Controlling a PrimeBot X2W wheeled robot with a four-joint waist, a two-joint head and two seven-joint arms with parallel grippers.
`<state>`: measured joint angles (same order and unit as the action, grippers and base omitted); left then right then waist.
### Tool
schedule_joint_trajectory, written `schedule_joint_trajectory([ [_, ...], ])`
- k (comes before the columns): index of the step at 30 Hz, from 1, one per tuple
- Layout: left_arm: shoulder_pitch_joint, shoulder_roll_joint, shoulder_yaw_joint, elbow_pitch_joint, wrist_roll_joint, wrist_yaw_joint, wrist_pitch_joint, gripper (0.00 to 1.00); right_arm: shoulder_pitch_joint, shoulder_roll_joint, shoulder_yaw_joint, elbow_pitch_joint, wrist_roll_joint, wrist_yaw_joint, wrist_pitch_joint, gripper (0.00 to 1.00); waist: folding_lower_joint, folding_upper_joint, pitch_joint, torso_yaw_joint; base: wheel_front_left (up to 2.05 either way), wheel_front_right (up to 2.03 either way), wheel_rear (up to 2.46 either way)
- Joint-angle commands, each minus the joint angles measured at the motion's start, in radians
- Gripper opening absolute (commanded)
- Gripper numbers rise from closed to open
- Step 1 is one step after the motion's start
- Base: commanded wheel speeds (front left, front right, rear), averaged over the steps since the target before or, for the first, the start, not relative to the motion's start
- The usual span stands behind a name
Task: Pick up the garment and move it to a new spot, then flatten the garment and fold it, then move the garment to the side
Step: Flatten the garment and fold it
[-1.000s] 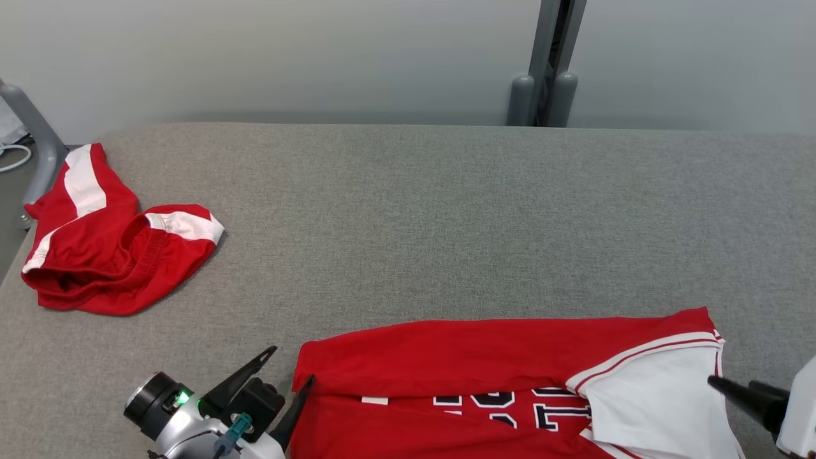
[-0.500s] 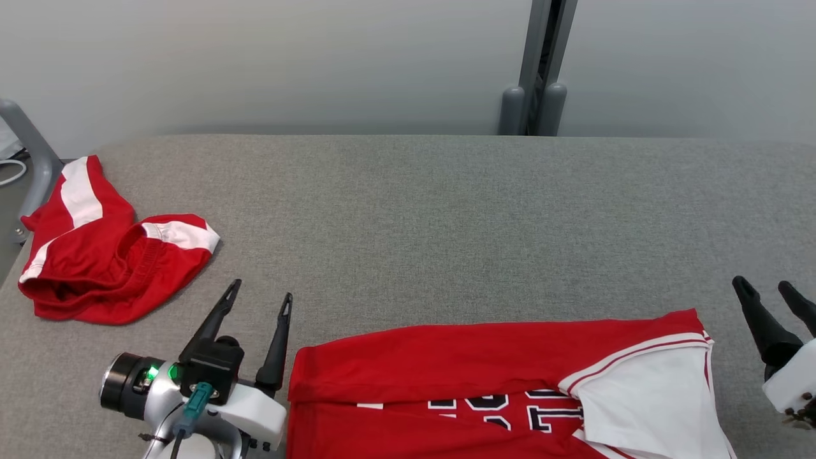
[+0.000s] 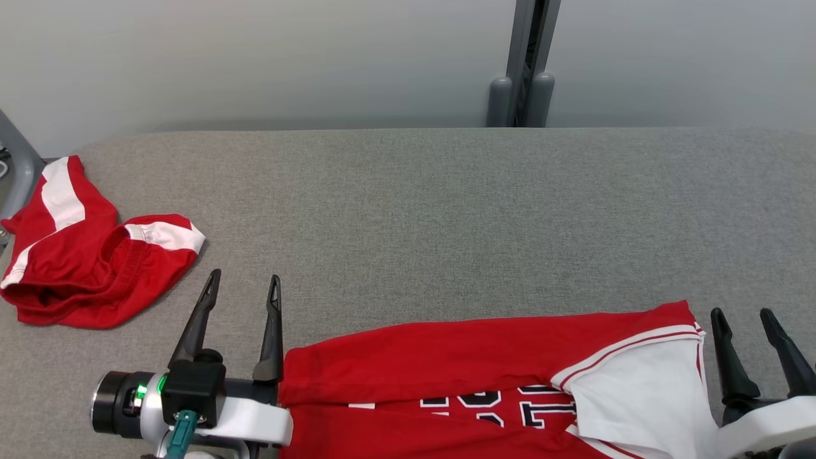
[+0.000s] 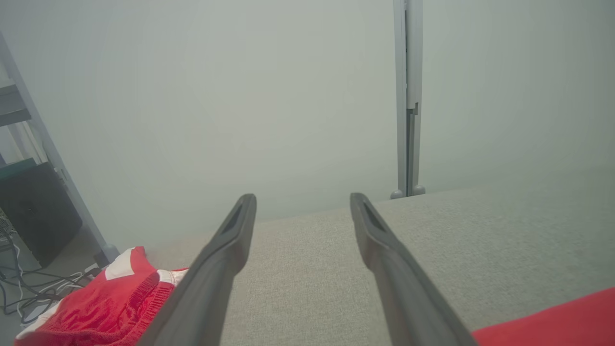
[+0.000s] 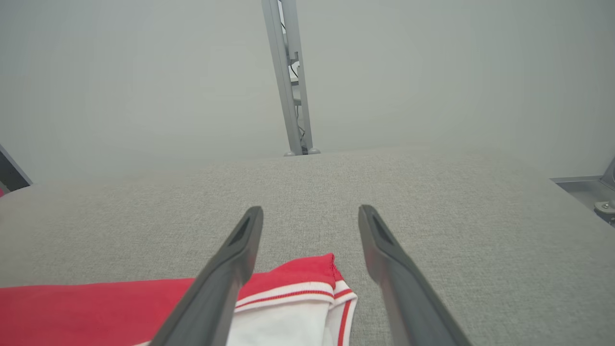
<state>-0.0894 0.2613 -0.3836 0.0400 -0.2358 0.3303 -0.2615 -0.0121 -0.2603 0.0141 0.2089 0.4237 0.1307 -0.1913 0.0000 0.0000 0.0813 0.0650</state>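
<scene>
The garment is a red jersey (image 3: pixel 459 357) with a white sleeve and dark numbers. It lies flat, folded lengthwise, at the near edge of the grey padded table (image 3: pixel 446 210). My left gripper (image 3: pixel 244 277) stands open just off its left edge, fingers pointing away from me, with nothing between them. On the other side, my right gripper (image 3: pixel 741 313) is open beside the white sleeve, holding nothing. The left wrist view has the open left gripper (image 4: pixel 302 199) and a corner of the jersey (image 4: pixel 552 322). In the right wrist view the jersey's sleeve end (image 5: pixel 298 288) lies below the open right gripper (image 5: pixel 311 211).
Crumpled red shorts with white stripes (image 3: pixel 89 268) lie at the table's far left, also caught in the left wrist view (image 4: pixel 110 298). A grey post (image 3: pixel 523 64) rises behind the table against the wall. A metal frame leg (image 3: pixel 16 166) stands at the left edge.
Both grippers have drawn off the jersey's ends and swung round until their fingers point toward the wall. The head camera has shifted slightly; the jersey and shorts lie as before.
</scene>
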Motion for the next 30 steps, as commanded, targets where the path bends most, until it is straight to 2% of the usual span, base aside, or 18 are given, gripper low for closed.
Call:
schedule_joint_trajectory([
  [1, 0.024, -0.015, 0.021, 0.005, 0.024, -0.023, -0.003, 1.00, -0.001, 0.008, -0.002, 0.045, -0.012, 0.000, -0.030, 1.00, 0.0000, 0.0000, -0.004, -0.001, 0.00, 0.00, 0.00],
  [5, 0.052, -0.049, 0.046, 0.030, 0.063, -0.069, -0.004, 1.00, 0.007, 0.027, 0.002, 0.127, 0.002, 0.000, -0.050, 1.00, 0.0000, 0.0000, -0.009, 0.000, 0.00, 0.00, 0.00],
  [8, 0.060, -0.067, 0.057, 0.041, 0.078, -0.089, -0.003, 1.00, 0.014, 0.030, 0.011, 0.164, 0.017, 0.000, -0.051, 1.00, 0.0000, 0.0000, -0.009, 0.002, 0.00, 0.00, 0.00],
  [19, 0.081, -0.107, 0.130, 0.074, 0.134, -0.164, -0.004, 1.00, -0.003, 0.017, 0.088, 0.326, 0.160, 0.000, 0.025, 1.00, 0.0000, 0.0000, -0.020, 0.003, 0.00, 0.00, 0.00],
  [30, 0.088, -0.128, 0.181, 0.090, 0.169, -0.188, -0.004, 1.00, -0.019, 0.001, 0.174, 0.395, 0.266, 0.000, 0.075, 1.00, 0.0000, 0.0000, -0.024, 0.010, 0.00, 0.00, 0.00],
])
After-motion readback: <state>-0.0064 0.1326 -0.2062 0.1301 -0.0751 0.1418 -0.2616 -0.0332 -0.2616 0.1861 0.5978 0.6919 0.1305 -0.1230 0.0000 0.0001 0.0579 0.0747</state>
